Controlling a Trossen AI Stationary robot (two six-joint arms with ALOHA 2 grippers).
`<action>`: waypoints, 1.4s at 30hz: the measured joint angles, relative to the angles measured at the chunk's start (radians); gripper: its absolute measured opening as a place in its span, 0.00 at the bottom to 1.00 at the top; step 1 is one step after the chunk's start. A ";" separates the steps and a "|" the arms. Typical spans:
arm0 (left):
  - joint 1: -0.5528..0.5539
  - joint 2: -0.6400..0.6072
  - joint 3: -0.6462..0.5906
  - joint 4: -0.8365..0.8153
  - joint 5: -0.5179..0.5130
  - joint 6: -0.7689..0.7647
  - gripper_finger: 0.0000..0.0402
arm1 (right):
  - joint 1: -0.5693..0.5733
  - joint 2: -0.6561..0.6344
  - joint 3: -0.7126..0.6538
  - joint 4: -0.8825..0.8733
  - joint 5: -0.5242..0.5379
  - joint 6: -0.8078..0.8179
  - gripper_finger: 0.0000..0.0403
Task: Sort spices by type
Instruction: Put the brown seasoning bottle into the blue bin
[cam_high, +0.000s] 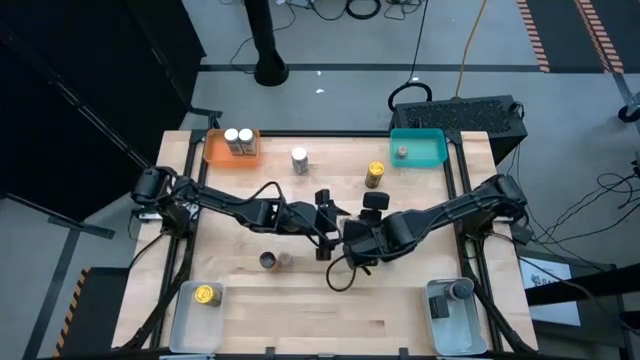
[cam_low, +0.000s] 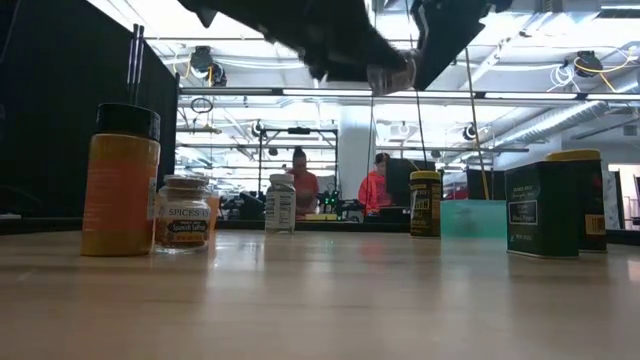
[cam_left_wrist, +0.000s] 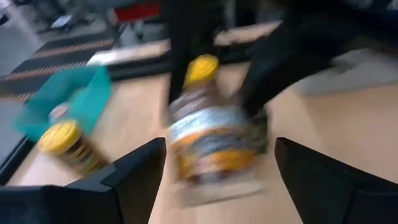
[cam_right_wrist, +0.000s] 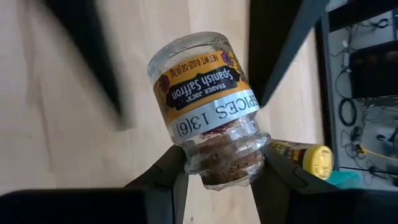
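A clear glass saffron jar (cam_right_wrist: 205, 87) with a cork top hangs in the air over the table's middle, with my right gripper (cam_right_wrist: 224, 177) shut on it. In the left wrist view the same jar (cam_left_wrist: 214, 140) shows between the two fingers of my left gripper (cam_left_wrist: 217, 186), which stands open; its fingers flank the jar with a gap on each side. In the high view the two grippers meet at the middle, left (cam_high: 325, 225) and right (cam_high: 350, 238). In the low view the jar (cam_low: 390, 75) hangs high above the tabletop. My right gripper pinches the jar's corked neck end (cam_right_wrist: 227, 158) between its two fingers. The fingers come slanting down from above. The jar is lifted clear of the table and tilted, its glass bottom pointing away from the gripper.
At the far edge, an orange tray (cam_high: 215, 152) holds two white-topped jars and a teal tray (cam_high: 430, 150) holds one jar. Loose jars stand at far centre (cam_high: 299, 160), (cam_high: 375, 175) and near left (cam_high: 268, 261). Clear trays (cam_high: 190, 315), (cam_high: 450, 320) sit at the near corners.
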 joint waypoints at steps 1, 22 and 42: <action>-0.001 0.000 0.000 0.012 0.009 0.000 0.76 | 0.000 0.000 0.000 -0.003 0.000 -0.001 0.29; -0.009 0.010 0.001 -0.011 -0.030 0.037 0.50 | 0.002 0.001 0.000 0.058 -0.023 -0.002 0.30; -0.053 0.010 -0.129 0.509 0.166 0.214 0.50 | 0.204 -0.325 -0.088 0.276 0.139 -0.044 0.54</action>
